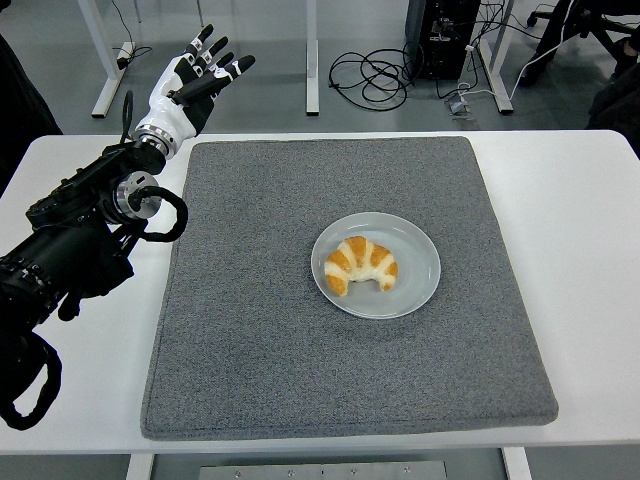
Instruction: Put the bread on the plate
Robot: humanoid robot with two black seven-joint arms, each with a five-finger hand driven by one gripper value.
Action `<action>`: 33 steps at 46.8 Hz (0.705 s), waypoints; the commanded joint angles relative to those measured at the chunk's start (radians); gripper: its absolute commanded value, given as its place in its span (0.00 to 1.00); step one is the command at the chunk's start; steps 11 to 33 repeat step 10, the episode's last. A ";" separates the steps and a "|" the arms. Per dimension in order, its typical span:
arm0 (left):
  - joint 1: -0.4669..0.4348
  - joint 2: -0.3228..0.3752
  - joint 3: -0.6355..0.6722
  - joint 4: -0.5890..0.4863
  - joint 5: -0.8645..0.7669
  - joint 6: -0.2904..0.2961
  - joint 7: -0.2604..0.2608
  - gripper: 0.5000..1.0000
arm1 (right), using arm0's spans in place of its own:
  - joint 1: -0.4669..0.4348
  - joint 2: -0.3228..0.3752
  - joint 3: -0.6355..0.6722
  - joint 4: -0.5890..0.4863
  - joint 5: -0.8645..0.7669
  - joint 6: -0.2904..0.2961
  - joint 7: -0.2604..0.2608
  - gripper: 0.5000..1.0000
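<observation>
A golden croissant (361, 265) lies on a pale grey round plate (418, 268) in the middle of a grey mat (260, 340). My left hand (196, 78) is white with black fingertips. It is raised beyond the mat's far left corner, fingers spread, holding nothing, well away from the plate. Its black arm (70, 240) comes in from the left edge. The right arm is out of view.
The mat lies on a white table (585, 250). Beyond the far edge are table legs, cables (375, 75) and a dark computer case (440, 35) on the floor.
</observation>
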 commanded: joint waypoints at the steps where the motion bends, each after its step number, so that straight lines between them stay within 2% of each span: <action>1: 0.001 0.000 0.000 0.000 0.001 0.001 -0.001 0.94 | 0.001 0.000 -0.002 0.000 0.000 -0.001 0.000 1.00; 33: 0.008 0.000 0.008 0.000 0.001 0.002 -0.001 0.94 | 0.003 0.000 -0.004 0.000 0.000 -0.002 0.000 1.00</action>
